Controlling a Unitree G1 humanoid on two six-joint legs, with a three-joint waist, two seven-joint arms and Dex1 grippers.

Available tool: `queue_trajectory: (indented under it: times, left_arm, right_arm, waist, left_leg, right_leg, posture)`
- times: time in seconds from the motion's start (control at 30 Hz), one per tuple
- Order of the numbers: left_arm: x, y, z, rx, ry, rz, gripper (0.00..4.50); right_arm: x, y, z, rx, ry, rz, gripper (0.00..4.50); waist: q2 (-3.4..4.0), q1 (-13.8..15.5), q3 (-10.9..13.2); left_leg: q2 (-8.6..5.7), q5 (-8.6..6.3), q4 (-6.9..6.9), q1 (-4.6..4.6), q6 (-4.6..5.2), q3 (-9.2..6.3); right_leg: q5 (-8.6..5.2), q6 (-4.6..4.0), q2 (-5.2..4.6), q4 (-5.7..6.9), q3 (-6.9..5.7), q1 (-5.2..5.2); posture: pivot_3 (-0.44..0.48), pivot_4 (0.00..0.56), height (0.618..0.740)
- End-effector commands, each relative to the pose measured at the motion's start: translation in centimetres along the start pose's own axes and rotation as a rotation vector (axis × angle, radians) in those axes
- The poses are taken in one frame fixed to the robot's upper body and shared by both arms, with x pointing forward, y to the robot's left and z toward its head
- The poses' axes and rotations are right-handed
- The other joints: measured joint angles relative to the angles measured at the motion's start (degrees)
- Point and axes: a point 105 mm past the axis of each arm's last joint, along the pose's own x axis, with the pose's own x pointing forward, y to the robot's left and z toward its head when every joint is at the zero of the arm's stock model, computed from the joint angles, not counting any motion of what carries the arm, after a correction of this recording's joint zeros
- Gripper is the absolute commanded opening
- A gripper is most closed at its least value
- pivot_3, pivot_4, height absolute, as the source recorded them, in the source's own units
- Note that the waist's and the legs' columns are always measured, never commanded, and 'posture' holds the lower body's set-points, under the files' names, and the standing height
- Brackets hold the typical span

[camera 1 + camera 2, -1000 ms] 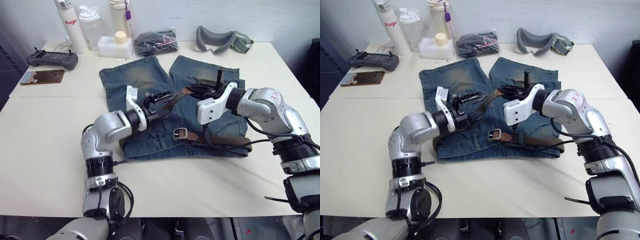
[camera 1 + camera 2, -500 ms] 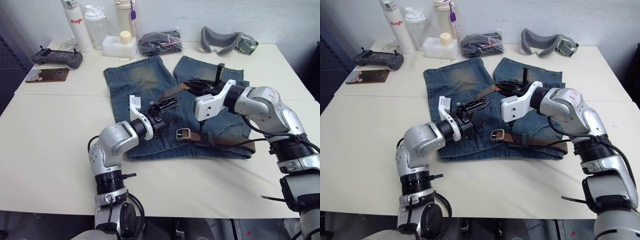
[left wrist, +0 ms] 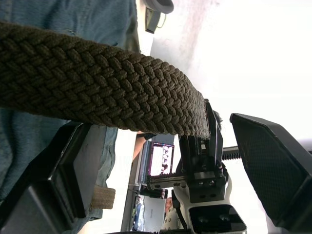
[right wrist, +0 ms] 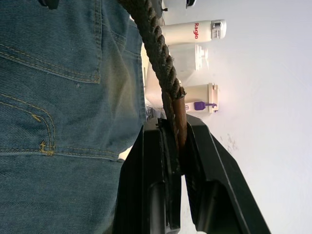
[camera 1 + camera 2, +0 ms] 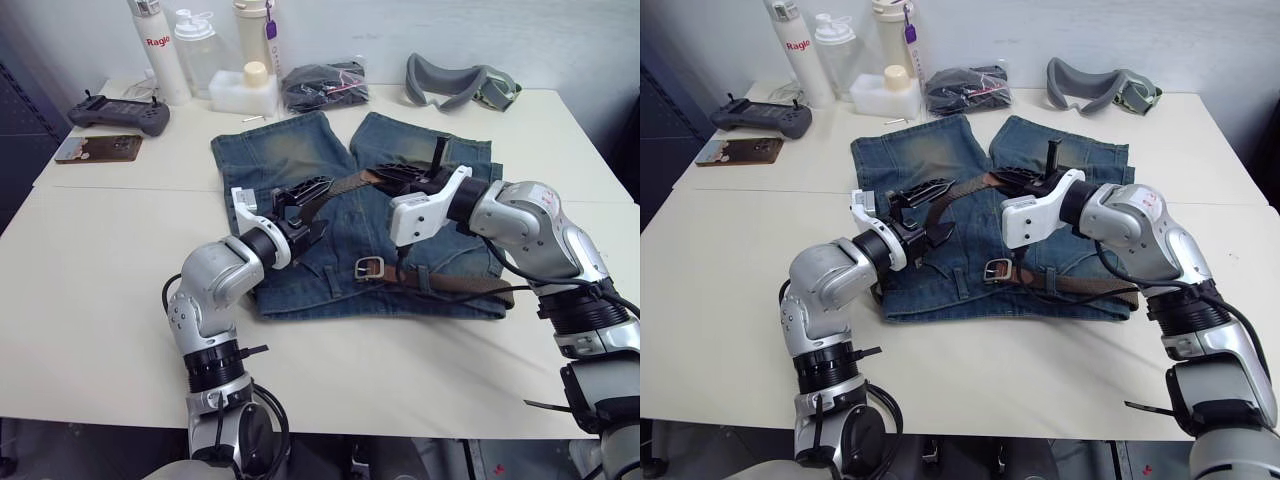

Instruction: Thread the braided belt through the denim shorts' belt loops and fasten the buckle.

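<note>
While the right gripper (image 4: 173,146) clenched the braided belt's (image 5: 345,186) tip above the denim shorts (image 5: 280,160), the left gripper (image 5: 300,200) stood released around it.

Belt (image 5: 345,186) dark brown, braided weave; buckle (image 5: 366,268) silvery; shorts (image 5: 290,150) faded blue denim with yellowish worn patches on the legs, tan stitching; table (image 5: 90,270) cream; at its far edge a white bottle (image 5: 159,52) with red lettering, a grey goggle strap (image 5: 452,80), a black controller (image 5: 118,113).
</note>
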Motion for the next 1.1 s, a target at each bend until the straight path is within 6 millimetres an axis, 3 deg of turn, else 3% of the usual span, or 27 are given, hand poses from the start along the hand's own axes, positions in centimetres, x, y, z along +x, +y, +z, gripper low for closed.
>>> queue_trajectory:
  times: [0.03,0.4,0.63,0.73,0.97,1.1]
  left_arm:
    - [0.7,-1.1,-1.0,-0.054,0.037,-0.101,4.43]
    - [1.6,-1.3,-1.3,-0.062,0.092,-0.137,4.43]
    - [1.7,-1.5,-1.3,-0.062,0.100,-0.148,4.43]
    - [1.8,-1.7,-1.5,-0.065,0.101,-0.151,3.54]
    - [1.9,-1.5,-1.6,-0.061,0.116,-0.144,0.22]
    - [1.8,-1.2,-1.2,-0.045,0.116,-0.128,0.05]
  right_arm:
    - [-0.5,-1.9,0.7,0.015,-0.028,-0.067,0.00]
    - [-0.7,-1.6,2.1,0.131,-0.076,-0.049,0.00]
    - [-0.9,-1.1,1.4,0.120,-0.035,-0.037,0.00]
    - [-0.9,-1.1,1.5,0.117,-0.032,-0.039,0.00]
    - [-0.8,-0.8,1.8,0.116,-0.041,-0.036,0.00]
    - [-1.0,-0.3,1.8,0.141,-0.046,-0.014,0.00]
  waist:
    - [0.00,0.0,0.0]
    - [0.00,0.0,0.0]
    - [0.00,0.0,0.0]
    - [0.00,0.0,0.0]
    - [0.00,0.0,0.0]
    - [0.00,0.0,0.0]
  left_leg:
    - [0.00,0.00,0.00,0.00,0.00,0.00]
    - [0.00,0.00,0.00,0.00,0.01,-0.01]
    - [0.00,0.01,0.00,0.01,0.01,-0.01]
    - [0.00,0.00,0.00,0.01,0.01,-0.01]
    - [0.00,0.01,-0.01,0.01,0.01,-0.01]
    - [0.00,0.01,-0.01,0.01,0.02,-0.01]
  right_leg:
    - [0.00,0.00,0.00,0.00,0.00,0.00]
    - [0.00,0.00,0.00,-0.01,-0.01,0.02]
    - [0.00,0.00,0.00,-0.01,-0.01,0.02]
    - [0.00,0.00,-0.01,-0.02,-0.01,0.02]
    - [0.00,0.00,0.00,-0.02,-0.01,0.02]
    - [0.00,0.00,-0.01,-0.02,-0.01,0.02]
  posture:
    - [0.000,0.150,0.656]
    - [0.000,0.150,0.656]
    - [0.000,0.150,0.656]
    - [0.000,0.150,0.656]
    - [0.000,0.150,0.656]
    - [0.000,0.150,0.656]
